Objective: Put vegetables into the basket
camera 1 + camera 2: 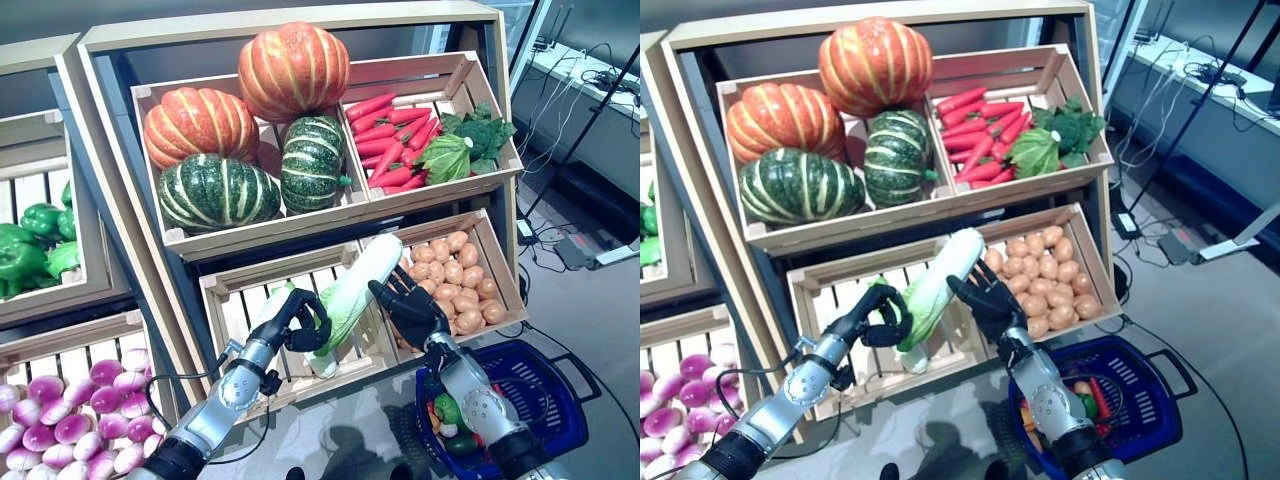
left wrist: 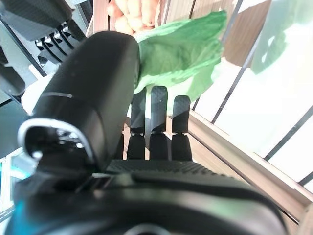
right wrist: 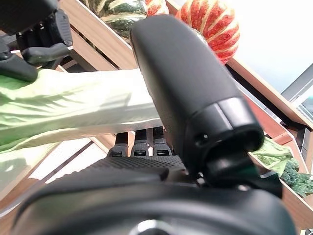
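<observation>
Your left hand (image 1: 300, 322) fingers curl round cabbage (image 1: 352, 295) lower end; right hand (image 1: 408, 305) fingers spread, pressed against its side. Cabbage tilted above slatted crate (image 1: 232, 296), beside potatoes (image 1: 455, 280). Blue basket (image 1: 545, 400) sits on floor below right arm.

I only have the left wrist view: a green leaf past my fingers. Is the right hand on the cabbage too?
Observer: Yes. The right hand lies with straight fingers against the cabbage, higher up; the left hand curls round its lower part.
Operator: Where's the basket?
Observer: The basket stands low on the right, under the right arm.
Operator: Empty?
Observer: No, a few vegetables lie in it.
</observation>
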Available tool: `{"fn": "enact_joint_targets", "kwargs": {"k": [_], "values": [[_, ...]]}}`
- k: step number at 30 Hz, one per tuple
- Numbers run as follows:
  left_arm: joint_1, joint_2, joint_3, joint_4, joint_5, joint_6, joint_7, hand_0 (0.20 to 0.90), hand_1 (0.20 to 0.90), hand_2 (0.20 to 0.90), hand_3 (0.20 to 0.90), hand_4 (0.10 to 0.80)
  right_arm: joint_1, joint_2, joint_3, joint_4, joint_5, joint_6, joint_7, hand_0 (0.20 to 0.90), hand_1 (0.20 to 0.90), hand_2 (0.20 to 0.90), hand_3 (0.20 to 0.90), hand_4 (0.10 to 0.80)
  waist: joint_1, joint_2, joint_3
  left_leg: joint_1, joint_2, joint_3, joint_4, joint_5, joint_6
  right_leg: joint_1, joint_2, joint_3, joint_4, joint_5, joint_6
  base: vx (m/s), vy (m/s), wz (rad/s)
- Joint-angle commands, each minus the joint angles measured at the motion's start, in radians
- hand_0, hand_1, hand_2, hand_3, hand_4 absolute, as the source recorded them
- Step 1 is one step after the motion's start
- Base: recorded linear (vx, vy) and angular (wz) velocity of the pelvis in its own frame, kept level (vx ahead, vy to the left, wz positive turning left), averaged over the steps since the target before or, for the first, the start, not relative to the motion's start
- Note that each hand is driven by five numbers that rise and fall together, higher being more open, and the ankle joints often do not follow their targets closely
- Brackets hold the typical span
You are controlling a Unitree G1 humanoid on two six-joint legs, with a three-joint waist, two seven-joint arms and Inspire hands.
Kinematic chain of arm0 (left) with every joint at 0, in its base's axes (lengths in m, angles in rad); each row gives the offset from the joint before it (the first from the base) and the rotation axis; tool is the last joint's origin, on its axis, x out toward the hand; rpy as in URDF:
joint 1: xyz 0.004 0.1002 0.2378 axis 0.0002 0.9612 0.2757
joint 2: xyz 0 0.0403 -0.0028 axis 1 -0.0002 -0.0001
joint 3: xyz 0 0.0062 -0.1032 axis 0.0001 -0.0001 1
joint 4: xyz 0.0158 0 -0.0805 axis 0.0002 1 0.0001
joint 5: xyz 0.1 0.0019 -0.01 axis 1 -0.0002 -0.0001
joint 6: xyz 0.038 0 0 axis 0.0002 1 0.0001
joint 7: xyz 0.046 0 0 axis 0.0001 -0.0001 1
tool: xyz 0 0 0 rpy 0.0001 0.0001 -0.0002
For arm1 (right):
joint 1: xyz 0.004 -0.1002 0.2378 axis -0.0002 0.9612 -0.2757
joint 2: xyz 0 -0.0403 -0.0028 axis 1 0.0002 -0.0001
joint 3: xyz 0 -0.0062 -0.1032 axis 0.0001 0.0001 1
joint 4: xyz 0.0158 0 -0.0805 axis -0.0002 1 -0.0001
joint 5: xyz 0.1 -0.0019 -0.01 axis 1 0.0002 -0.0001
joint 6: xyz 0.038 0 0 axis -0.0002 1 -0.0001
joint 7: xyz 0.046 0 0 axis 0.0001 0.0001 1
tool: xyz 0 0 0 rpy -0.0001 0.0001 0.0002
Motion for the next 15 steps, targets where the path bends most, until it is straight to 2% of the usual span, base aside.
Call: {"fn": "enact_joint_targets", "kwargs": {"k": [1, 7, 10, 15], "values": [[-0.107, 0.009, 0.081, -0.023, -0.026, -0.086, 0.073, 0.300, 0.300, 0.300, 0.300, 0.400, -0.052, 0.038, -0.083, -0.089, 0.010, -0.125, 0.094, 0.900, 0.900, 0.900, 0.900, 0.800, -0.003, -0.048, -0.033, 0.003, -0.018, -0.045, 0.002, -0.059, 0.005, 0.050, -0.070, 0.014, 0.002, -0.016, 0.056, 0.000, 0.000, 0.00], [-0.117, 0.024, 0.084, -0.044, 0.030, -0.082, 0.086, 0.300, 0.300, 0.300, 0.300, 0.400, -0.044, 0.032, -0.080, -0.092, 0.019, -0.125, 0.099, 0.900, 0.900, 0.900, 0.900, 0.800, -0.007, -0.046, -0.030, 0.005, -0.018, -0.042, 0.002, -0.059, 0.005, 0.052, -0.072, 0.016, 0.002, -0.017, 0.056, 0.000, 0.000, 0.00], [-0.129, 0.037, 0.072, -0.052, 0.105, -0.094, 0.109, 0.300, 0.300, 0.300, 0.300, 0.400, -0.044, 0.035, -0.073, -0.082, 0.026, -0.129, 0.103, 0.900, 0.900, 0.900, 0.900, 0.800, -0.010, -0.045, -0.031, 0.005, -0.018, -0.040, 0.002, -0.060, 0.004, 0.052, -0.074, 0.017, 0.002, -0.017, 0.058, 0.000, 0.000, 0.00], [-0.146, 0.057, 0.057, -0.077, 0.148, -0.114, 0.110, 0.300, 0.300, 0.300, 0.300, 0.400, -0.041, 0.032, -0.062, -0.087, 0.032, -0.122, 0.106, 0.900, 0.900, 0.900, 0.900, 0.800, -0.013, -0.045, -0.034, -0.004, -0.019, -0.041, 0.002, -0.050, 0.004, 0.046, -0.076, 0.017, 0.002, -0.011, 0.058, 0.000, 0.000, 0.00]]}}
